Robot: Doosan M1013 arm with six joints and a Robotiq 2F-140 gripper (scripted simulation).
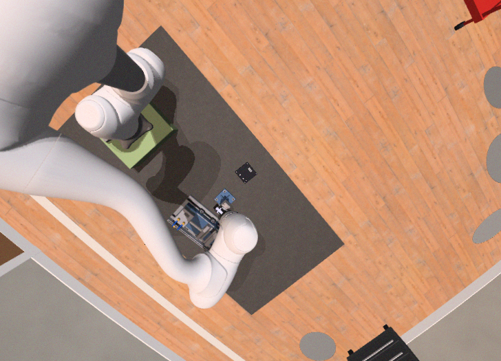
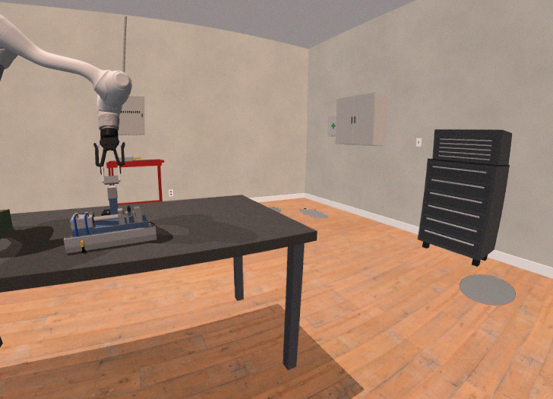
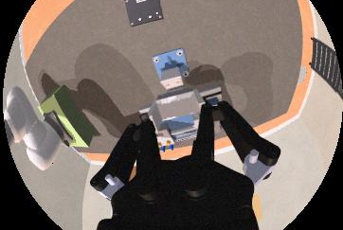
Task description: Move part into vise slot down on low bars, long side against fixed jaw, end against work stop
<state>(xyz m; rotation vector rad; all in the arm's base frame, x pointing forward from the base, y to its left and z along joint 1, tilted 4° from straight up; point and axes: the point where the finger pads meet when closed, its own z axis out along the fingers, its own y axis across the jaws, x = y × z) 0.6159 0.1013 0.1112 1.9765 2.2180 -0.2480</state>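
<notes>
Part: the grey part [image 2: 110, 178] is below my fingers, above the far end of the vise [image 2: 109, 232] and over the blue V-block [image 2: 112, 202], which is carrying it.
Jaws: my gripper [image 2: 108, 166] is pointing straight down, its fingers open and clear of the part.
Room to move: open air is lying all round the part; the V-block is standing just beyond the vise in the wrist view, and the black infeed plate [image 1: 246, 172] is sitting well apart, farther along the table.
Surface: the dark table [image 2: 214, 225] is carrying the vise, and my green base [image 1: 153, 145] is sitting toward its other end.
Room: a wooden floor [image 2: 402, 287], a black tool chest [image 2: 466, 194] by the wall, and a red cart [image 2: 138, 163] behind me.
</notes>
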